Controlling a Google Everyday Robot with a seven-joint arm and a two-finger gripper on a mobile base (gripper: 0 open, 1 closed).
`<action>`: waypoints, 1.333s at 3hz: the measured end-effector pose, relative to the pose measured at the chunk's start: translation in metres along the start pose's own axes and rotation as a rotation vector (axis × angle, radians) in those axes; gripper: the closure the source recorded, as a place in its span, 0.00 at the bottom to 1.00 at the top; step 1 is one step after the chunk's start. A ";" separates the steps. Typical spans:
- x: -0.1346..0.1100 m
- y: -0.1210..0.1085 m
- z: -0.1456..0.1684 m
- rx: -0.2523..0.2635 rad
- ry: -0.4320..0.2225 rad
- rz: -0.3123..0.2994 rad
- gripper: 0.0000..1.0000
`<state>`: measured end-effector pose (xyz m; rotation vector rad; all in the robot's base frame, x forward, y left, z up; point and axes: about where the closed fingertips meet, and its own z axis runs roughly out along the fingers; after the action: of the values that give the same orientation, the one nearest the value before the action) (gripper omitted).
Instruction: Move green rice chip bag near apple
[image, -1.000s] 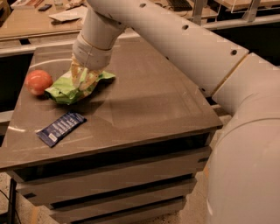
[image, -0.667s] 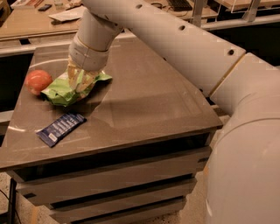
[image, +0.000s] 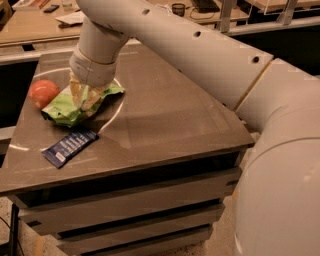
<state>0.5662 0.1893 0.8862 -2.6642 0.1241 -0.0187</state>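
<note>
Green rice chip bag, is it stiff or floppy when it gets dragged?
Probably floppy: the green rice chip bag crumples around the tool pinching its middle. Likely light, being puffy. Its ends may drag on the table.

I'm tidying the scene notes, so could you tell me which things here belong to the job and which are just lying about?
In the job: green rice chip bag, apple, end effector gripping the bag.
Lying about: dark-blue wrapped bar, on the table in front of the bag.
</note>
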 end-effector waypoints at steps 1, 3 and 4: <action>0.000 0.000 0.002 0.000 -0.003 -0.001 0.53; -0.001 -0.001 0.006 -0.002 -0.008 -0.004 0.07; -0.002 -0.001 0.007 -0.003 -0.010 -0.004 0.00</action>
<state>0.5648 0.1939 0.8804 -2.6672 0.1150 -0.0063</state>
